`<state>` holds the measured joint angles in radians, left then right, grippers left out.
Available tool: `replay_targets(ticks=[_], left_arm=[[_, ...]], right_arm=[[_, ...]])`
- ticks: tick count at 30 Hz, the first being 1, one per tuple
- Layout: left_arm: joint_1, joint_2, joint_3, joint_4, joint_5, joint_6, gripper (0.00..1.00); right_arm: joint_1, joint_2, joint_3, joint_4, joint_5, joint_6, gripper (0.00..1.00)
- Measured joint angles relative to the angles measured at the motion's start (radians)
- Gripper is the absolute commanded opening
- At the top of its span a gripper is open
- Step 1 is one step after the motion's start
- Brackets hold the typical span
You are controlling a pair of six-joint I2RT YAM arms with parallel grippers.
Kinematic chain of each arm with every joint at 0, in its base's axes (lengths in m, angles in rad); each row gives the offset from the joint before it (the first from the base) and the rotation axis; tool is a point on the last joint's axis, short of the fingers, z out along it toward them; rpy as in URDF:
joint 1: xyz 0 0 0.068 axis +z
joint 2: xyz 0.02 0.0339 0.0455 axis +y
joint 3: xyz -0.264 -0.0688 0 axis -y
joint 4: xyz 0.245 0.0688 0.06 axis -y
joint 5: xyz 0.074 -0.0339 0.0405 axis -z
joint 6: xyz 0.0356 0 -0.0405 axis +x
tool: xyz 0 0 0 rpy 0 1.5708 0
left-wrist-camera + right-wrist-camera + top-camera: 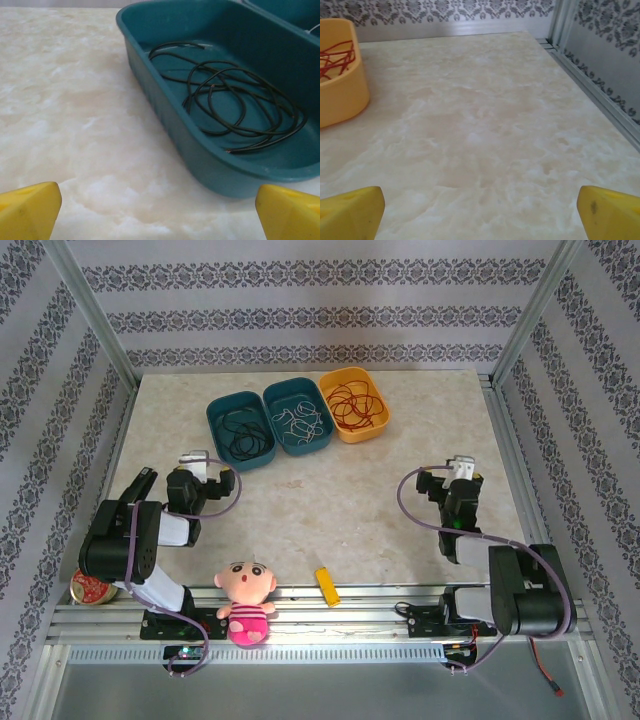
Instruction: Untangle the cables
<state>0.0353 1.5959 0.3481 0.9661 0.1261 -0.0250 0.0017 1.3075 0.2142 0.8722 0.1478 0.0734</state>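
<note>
The cables lie sorted by colour in three trays at the far side of the bench (350,515): the black cables (235,105) in the left teal tray (165,112), the white cables (300,423) in the middle teal tray (268,400), and the red cables (355,405) in the yellow tray (384,421). No wire is seen crossing from one tray into its neighbour, so the separation appears complete or nearly so. The left tool (198,462) hovers just short of the left teal tray, its fingers spread wide with nothing between them. The right tool (462,468) hovers over bare bench, well apart from the yellow tray, and is likewise wide open and empty. The step in hand is judged to be verification. In the left wrist view, confirm that every black loop lies inside the tray wall; the loops overlap loosely and show no tight knot. The top view is too small to show whether the white wires are knotted. If a strand needs further freeing, descend from above, pinch a single free end, and lift slowly so the loops slide off rather than tighten. Keep the fingers off the tray wall, or the light tray is likely to slide.
</note>
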Motion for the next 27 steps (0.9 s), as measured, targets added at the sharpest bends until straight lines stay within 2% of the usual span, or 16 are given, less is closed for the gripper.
replay_targets(ticks=[5,7,14,27], left_arm=[[0.001,0.000,0.023,-0.002,0.018,0.001,0.99],[0.001,0.000,0.023,-0.004,0.021,0.003,0.99],[0.001,0.000,0.023,-0.008,0.024,0.003,0.99],[0.001,0.000,0.023,-0.010,0.032,0.008,0.99]], right_arm=[[0.000,0.191,0.024,0.153,-0.077,-0.003,0.98],[0.000,0.235,0.042,0.151,-0.109,-0.005,0.98],[-0.020,0.236,0.133,0.124,-0.214,-0.021,0.98],[-0.020,0.236,0.138,0.118,-0.217,-0.021,0.98]])
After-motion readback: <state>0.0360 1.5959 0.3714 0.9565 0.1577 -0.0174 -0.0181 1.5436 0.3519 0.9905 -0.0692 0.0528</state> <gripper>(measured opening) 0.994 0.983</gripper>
